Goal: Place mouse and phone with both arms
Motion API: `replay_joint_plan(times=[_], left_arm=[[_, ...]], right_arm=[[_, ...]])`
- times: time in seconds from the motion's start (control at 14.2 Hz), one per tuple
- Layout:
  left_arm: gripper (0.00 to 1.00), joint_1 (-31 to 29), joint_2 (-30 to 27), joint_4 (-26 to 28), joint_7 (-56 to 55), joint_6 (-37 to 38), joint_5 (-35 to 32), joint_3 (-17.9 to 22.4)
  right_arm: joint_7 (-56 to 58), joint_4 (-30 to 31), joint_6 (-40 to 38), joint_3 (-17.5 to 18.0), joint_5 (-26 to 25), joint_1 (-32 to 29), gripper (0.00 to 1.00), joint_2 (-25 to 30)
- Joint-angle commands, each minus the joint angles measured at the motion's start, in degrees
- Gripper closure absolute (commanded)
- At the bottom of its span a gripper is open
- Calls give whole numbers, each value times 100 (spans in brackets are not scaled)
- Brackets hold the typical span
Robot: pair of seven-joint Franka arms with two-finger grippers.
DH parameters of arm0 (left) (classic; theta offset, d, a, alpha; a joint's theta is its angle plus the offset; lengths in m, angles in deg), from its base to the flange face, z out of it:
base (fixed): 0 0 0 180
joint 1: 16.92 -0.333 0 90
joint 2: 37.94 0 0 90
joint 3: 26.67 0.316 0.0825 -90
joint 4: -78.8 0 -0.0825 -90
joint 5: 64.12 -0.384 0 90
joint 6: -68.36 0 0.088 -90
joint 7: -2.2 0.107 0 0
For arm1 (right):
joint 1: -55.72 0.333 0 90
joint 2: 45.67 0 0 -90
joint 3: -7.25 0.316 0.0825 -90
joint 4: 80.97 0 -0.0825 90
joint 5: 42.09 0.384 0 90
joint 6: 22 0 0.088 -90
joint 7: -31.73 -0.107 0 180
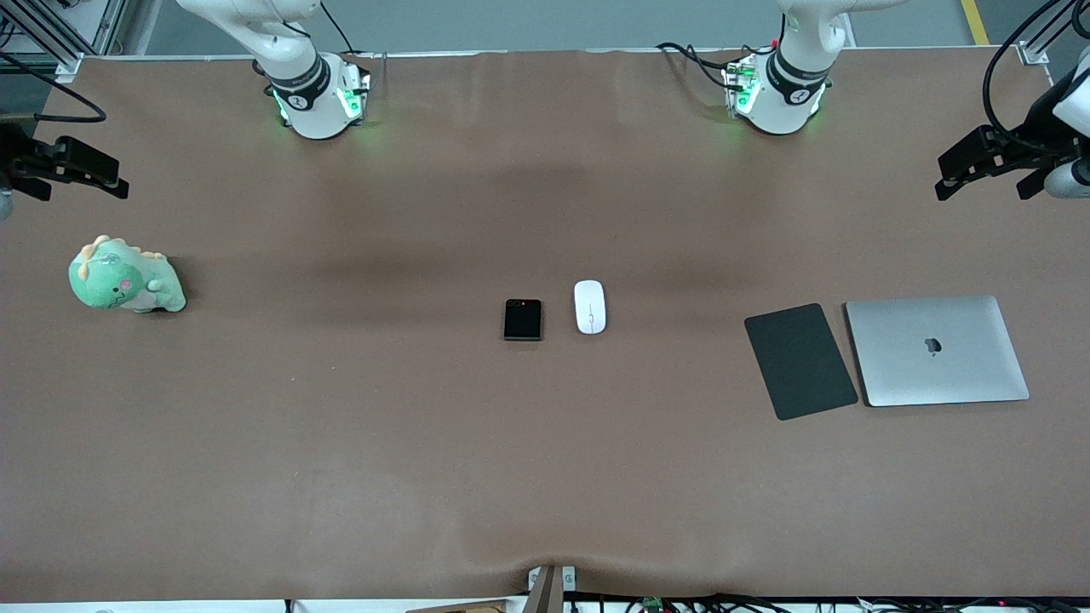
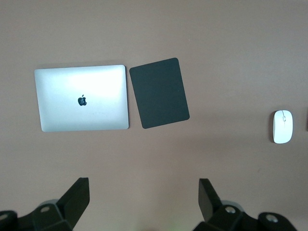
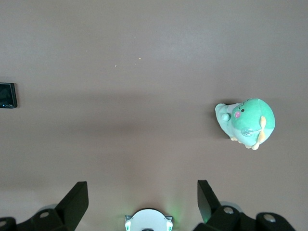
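The white mouse and the black phone lie side by side at the middle of the table, the mouse toward the left arm's end. The mouse also shows in the left wrist view and the phone in the right wrist view. My left gripper is open and empty, high over bare table near the mouse pad. My right gripper is open and empty, high over bare table. Both hands show in the front view.
A black mouse pad and a closed silver laptop lie toward the left arm's end. A green plush toy sits toward the right arm's end. My black grippers stick in at both table ends.
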Motion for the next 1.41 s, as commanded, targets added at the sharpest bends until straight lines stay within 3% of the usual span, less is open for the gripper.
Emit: replay_joint_plan(times=[0.0,0.7,1.34], left_arm=[[0,-29,43,-112,39,105,98,-10],[0,154,209,-95,-214,149,168,-115],[0,305,1527,-104,-1814,-649,326,-1450]], right_arm=[[77,150,27,44,23,-78,0,148],[77,150,27,44,23,-87,0,148],[77,150,27,44,23,-95,0,148]])
